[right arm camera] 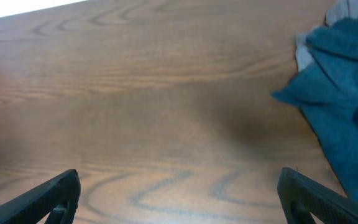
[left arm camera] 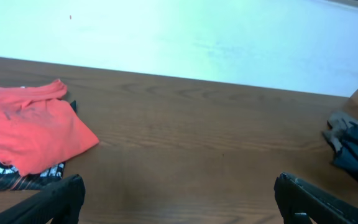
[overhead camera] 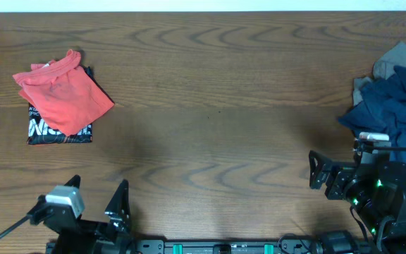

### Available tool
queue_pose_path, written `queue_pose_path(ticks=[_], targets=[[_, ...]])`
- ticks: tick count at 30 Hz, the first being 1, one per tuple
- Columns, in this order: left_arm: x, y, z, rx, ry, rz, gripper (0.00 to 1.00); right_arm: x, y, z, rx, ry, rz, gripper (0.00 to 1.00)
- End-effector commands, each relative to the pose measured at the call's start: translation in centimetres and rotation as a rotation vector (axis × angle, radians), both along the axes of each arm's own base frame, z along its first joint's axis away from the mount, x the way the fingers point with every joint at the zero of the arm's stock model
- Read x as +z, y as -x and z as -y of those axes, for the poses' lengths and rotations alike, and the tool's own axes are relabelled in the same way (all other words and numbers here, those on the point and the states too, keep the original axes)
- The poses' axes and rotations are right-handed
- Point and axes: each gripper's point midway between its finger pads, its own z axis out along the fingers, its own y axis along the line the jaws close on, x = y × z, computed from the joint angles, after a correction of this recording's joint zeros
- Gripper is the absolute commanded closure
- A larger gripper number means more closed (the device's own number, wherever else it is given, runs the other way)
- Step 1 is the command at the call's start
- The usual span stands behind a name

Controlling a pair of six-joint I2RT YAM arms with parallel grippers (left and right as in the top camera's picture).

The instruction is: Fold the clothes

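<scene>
A folded red shirt (overhead camera: 64, 92) lies at the far left on top of a folded black printed garment (overhead camera: 56, 132); both show in the left wrist view (left arm camera: 30, 129). A crumpled pile of dark blue clothes (overhead camera: 393, 106) with a grey piece (overhead camera: 393, 63) lies at the right edge, also in the right wrist view (right arm camera: 340, 99). My left gripper (overhead camera: 97, 196) is open and empty at the front left. My right gripper (overhead camera: 333, 168) is open and empty just left of the blue pile.
The wooden table (overhead camera: 210, 106) runs between the two piles. A white wall (left arm camera: 197, 37) stands beyond the far edge. The arm bases sit at the front edge.
</scene>
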Motion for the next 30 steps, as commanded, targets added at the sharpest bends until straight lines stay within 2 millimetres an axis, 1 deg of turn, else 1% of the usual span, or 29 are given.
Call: queue_pose_path(ticks=[1, 6, 12, 15, 18, 22, 24, 26, 30], targets=[[-0.3, 0.0, -0.2, 0.005, -0.012, 0.002, 0.02, -0.5, 0.4, 0.2, 0.001, 0.014, -0.018, 0.01], [-0.3, 0.0, -0.2, 0.005, -0.012, 0.002, 0.02, -1.2, 0.9, 0.3, 0.001, 0.019, -0.054, 0.01], [-0.3, 0.0, -0.2, 0.005, -0.012, 0.002, 0.02, -1.6, 1.3, 0.3, 0.001, 0.023, -0.074, 0.01], [-0.3, 0.0, -0.2, 0.005, -0.012, 0.002, 0.02, -2.5, 2.1, 0.7, -0.008, 0.038, -0.122, 0.01], [-0.3, 0.0, -0.2, 0.005, -0.012, 0.002, 0.02, -2.2, 1.9, 1.1, -0.021, 0.059, -0.1, 0.01], [-0.3, 0.0, -0.2, 0.005, -0.012, 0.002, 0.02, -1.0, 0.8, 0.6, 0.06, 0.122, -0.001, 0.01], [-0.3, 0.0, -0.2, 0.005, -0.012, 0.002, 0.02, -0.5, 0.4, 0.1, 0.12, 0.151, 0.075, 0.01], [-0.3, 0.0, -0.2, 0.005, -0.012, 0.002, 0.02, -0.4, 0.1, -0.2, 0.142, 0.163, 0.138, 0.01], [-0.3, 0.0, -0.2, 0.005, -0.012, 0.002, 0.02, -1.3, 0.1, -0.2, 0.13, 0.155, 0.261, 0.01]])
